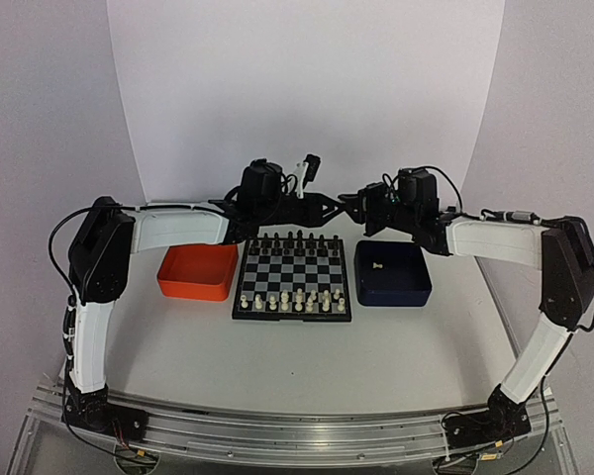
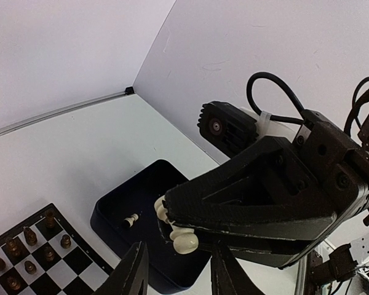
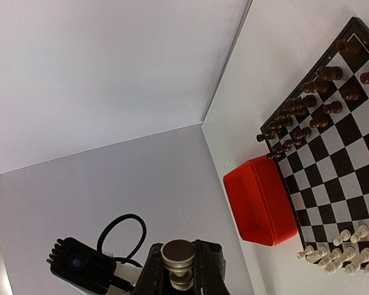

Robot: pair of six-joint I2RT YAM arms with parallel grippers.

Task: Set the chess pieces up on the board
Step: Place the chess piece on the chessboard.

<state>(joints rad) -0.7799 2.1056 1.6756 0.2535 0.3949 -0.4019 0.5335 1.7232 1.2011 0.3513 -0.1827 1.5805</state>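
Observation:
Above the far edge of the board (image 1: 293, 269) my two grippers meet tip to tip. My right gripper (image 3: 179, 265) is shut on a cream-white chess piece (image 3: 178, 253), whose dark round base faces the right wrist camera. In the left wrist view that piece (image 2: 186, 241) sticks out of the right gripper's black fingers (image 2: 252, 196). My left gripper (image 2: 179, 270) is open, one finger on each side just below the piece and apart from it. White pieces (image 1: 297, 299) fill the board's near rows. One more white piece (image 2: 131, 219) lies in the dark blue tray (image 1: 414, 282).
Black pieces (image 1: 295, 240) stand in the board's far rows. An orange tray (image 1: 195, 272) sits left of the board and the blue tray right of it. A white backdrop wall rises close behind the grippers.

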